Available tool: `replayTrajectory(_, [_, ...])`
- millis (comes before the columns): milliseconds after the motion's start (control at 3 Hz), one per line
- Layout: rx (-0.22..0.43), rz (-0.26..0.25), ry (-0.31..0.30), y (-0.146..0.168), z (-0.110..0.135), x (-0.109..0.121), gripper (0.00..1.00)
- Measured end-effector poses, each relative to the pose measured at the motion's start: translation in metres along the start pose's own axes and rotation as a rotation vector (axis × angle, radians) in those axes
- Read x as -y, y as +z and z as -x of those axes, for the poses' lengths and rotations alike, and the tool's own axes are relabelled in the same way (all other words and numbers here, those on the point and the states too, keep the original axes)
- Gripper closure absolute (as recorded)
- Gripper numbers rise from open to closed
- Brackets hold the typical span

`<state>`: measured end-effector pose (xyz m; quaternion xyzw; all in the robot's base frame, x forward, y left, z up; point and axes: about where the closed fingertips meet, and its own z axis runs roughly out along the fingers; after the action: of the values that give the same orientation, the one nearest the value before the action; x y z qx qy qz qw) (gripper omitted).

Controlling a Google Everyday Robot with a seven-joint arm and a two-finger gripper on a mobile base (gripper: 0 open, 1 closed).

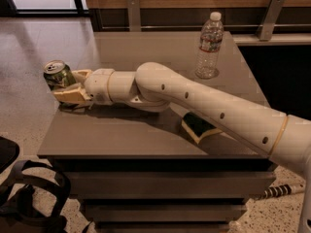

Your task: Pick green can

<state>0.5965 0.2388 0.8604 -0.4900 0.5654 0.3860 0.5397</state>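
Observation:
The green can [57, 74], with a silver top and pull-tab, stands tilted at the table's left edge, its top leaning left. My gripper [69, 85] is at the end of the white arm reaching in from the right. It is low over the table, right against the can. Its tan fingers [71, 95] have closed, one on each side of the can's lower right part. The can's base is hidden behind the lower finger.
A clear water bottle [210, 45] with a white cap stands at the back right of the grey table [121, 135]. A green-and-yellow sponge [198, 126] lies partly under my arm at front right. A dark bag [29, 198] sits on the floor at lower left.

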Motion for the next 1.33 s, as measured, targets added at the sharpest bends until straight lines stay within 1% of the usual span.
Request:
replayTrajectory(333, [0.000, 0.000, 0.000, 0.000, 0.000, 0.000, 1.00])
replayTrajectory(667, [0.025, 0.026, -0.034, 0.003, 0.017, 0.000, 1.00])
replayTrajectory(1000, [0.071, 0.040, -0.100, 0.000, 0.048, 0.004, 1.00])
replayTrajectory(1333, [0.103, 0.030, -0.176, -0.014, 0.079, 0.006, 1.00])
